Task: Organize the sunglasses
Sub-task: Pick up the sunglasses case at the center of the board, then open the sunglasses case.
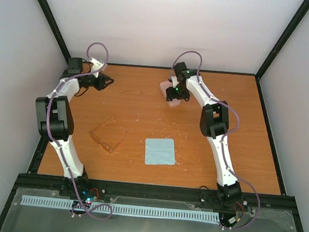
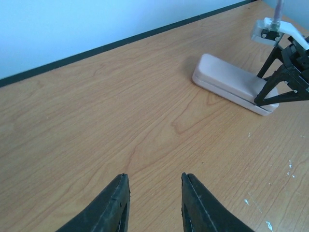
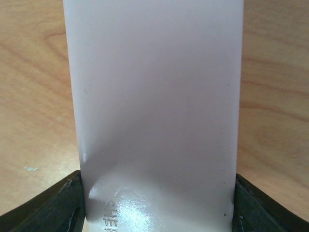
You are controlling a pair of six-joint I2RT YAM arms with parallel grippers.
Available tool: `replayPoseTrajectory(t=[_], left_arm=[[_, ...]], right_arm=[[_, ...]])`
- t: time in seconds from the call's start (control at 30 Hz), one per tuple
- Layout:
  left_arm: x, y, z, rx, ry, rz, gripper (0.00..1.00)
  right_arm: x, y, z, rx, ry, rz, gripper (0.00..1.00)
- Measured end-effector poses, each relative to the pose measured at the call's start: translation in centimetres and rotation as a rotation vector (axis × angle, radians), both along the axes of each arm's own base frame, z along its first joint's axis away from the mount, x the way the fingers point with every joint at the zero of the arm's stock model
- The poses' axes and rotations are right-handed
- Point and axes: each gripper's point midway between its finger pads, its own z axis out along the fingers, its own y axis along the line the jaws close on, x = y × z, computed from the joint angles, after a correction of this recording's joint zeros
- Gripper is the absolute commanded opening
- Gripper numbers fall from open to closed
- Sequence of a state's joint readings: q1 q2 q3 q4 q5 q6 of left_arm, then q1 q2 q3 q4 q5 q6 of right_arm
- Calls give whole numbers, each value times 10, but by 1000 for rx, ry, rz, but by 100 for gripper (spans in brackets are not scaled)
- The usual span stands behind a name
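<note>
The sunglasses (image 1: 108, 135), with a see-through amber-brown frame, lie on the table left of centre, away from both grippers. The closed pink case (image 1: 167, 89) lies at the far middle of the table; it also shows in the left wrist view (image 2: 227, 79) and fills the right wrist view (image 3: 154, 96). My right gripper (image 1: 175, 94) straddles one end of the case, its fingers (image 3: 72, 200) pressed against both sides. My left gripper (image 1: 110, 81) hovers open and empty at the far left, its jaws (image 2: 154, 176) apart over bare wood and pointing toward the case.
A flat light blue cloth (image 1: 159, 151) lies near the table's middle front, right of the sunglasses. Black frame posts and white walls close in the table at the back and sides.
</note>
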State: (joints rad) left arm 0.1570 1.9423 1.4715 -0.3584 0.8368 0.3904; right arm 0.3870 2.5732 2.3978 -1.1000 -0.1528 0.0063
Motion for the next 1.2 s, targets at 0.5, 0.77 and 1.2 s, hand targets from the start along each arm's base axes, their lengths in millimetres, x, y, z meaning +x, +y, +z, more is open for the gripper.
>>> replayPoseTrajectory(t=[0.5,0.77,1.2], left_arm=[[-23,-110,46,-168,-102,-319,15],[-38,-127,75,-267,-158,-401,10],[-61,-150,91,-329,-192,-516,1]], right_arm=[[-94,68,104,585,229,148,3],[-78,87,135,725,182,134,3],[-69,107,150,792,144,129,3]])
